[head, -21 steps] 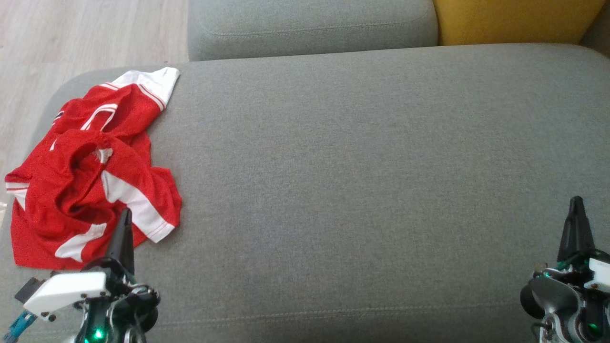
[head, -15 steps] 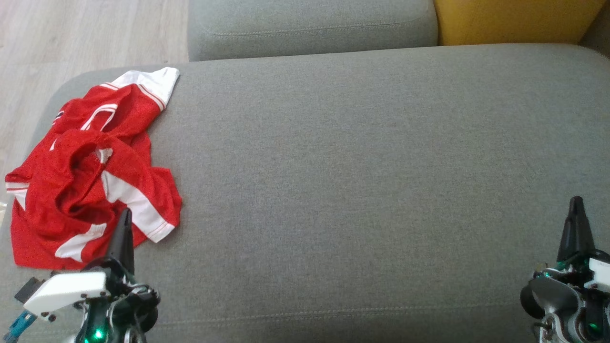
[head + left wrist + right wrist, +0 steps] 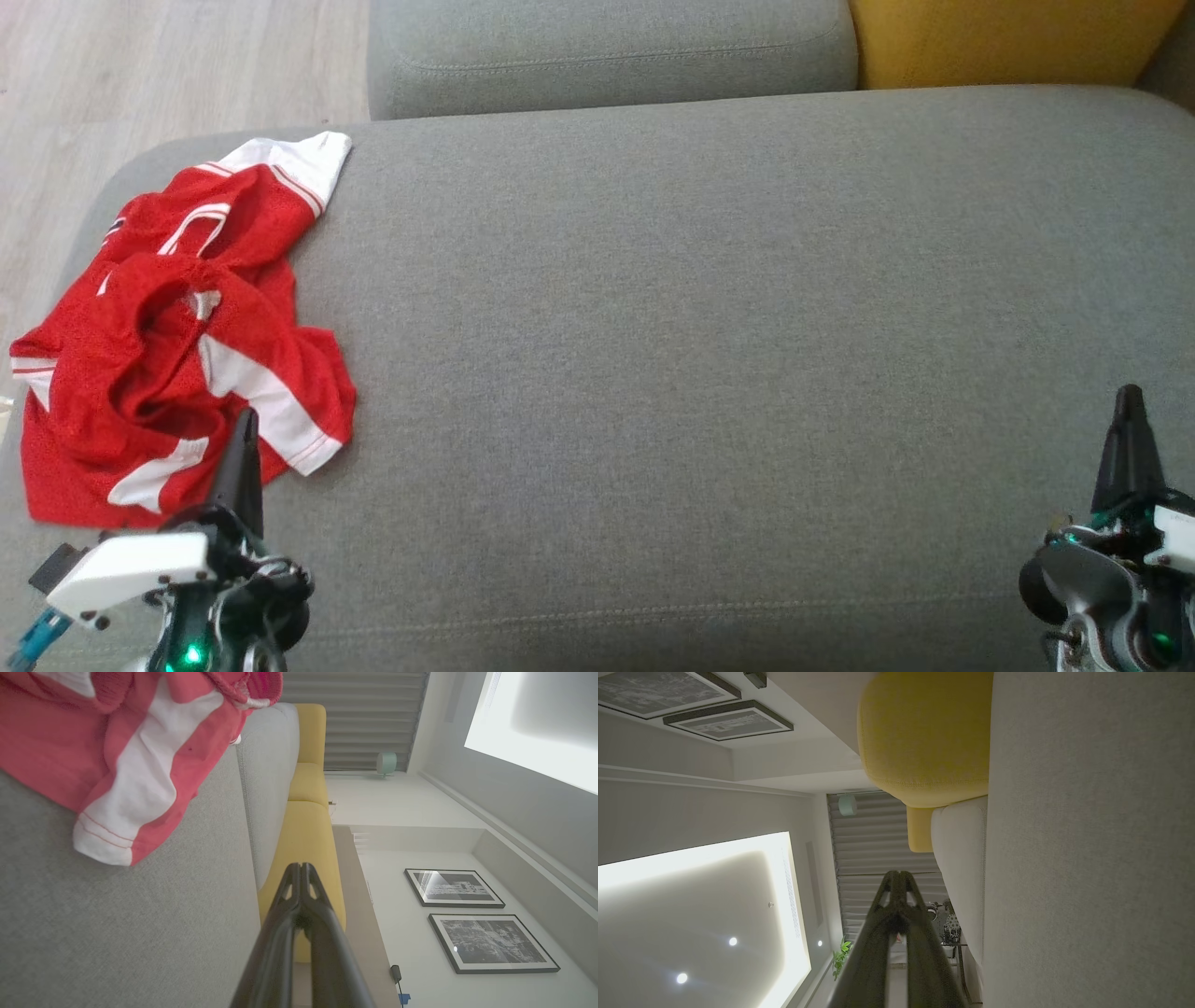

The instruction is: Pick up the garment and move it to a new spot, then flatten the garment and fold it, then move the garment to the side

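Head view: red garment (image 3: 177, 345) just beyond closed, empty left claw (image 3: 245, 417); right claw (image 3: 1130, 394), likewise closed, well apart.

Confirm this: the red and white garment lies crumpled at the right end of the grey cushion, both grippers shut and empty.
Wrong end: the garment lies crumpled at the left end of the grey cushion, as the head view shows. The left gripper and right gripper are shut and empty.
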Motion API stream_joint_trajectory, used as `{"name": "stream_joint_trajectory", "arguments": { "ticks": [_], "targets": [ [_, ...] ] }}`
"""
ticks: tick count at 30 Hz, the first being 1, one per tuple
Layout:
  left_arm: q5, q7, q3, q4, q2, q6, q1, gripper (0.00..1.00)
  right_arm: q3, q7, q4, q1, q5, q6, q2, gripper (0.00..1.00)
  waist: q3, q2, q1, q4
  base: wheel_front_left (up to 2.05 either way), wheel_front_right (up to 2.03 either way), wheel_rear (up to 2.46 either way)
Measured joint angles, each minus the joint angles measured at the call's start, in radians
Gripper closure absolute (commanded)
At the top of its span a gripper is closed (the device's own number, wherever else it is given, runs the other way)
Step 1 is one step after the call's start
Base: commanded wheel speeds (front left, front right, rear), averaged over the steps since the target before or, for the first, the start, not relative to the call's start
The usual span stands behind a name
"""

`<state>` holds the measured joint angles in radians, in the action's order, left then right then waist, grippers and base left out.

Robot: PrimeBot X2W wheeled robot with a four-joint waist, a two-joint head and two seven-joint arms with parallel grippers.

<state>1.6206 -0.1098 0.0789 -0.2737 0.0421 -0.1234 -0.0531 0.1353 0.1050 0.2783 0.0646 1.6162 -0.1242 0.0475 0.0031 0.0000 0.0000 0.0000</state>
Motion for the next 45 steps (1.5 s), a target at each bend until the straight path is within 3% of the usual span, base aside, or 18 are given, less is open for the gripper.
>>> {"name": "stream_joint_trajectory", "arguments": {
  "ticks": [34, 35, 45],
  "targets": [
    [0.0, 0.0, 0.0, 0.0, 0.0, 0.0, 0.0, 1.0, 0.0, 0.0, 0.0, 0.0, 0.0, 0.0, 0.0, 1.0, 0.0, 0.0, 0.0, 0.0, 0.0, 0.0, 0.0],
    [0.0, 0.0, 0.0, 0.0, 0.0, 0.0, 0.0, 0.0, 0.0, 0.0, 0.0, 0.0, 0.0, 0.0, 0.0, 0.0, 0.0, 0.0, 0.0, 0.0, 0.0, 0.0, 0.0],
    [0.001, 0.007, -0.013, -0.077, -0.013, 0.005, 0.079, 0.0, -0.013, -0.011, 0.082, -0.06, 0.001, 0.001, -0.006, 0.0, 0.0, 0.0, 0.0, 0.0, 0.0, 0.0, 0.0]
  ]
}}
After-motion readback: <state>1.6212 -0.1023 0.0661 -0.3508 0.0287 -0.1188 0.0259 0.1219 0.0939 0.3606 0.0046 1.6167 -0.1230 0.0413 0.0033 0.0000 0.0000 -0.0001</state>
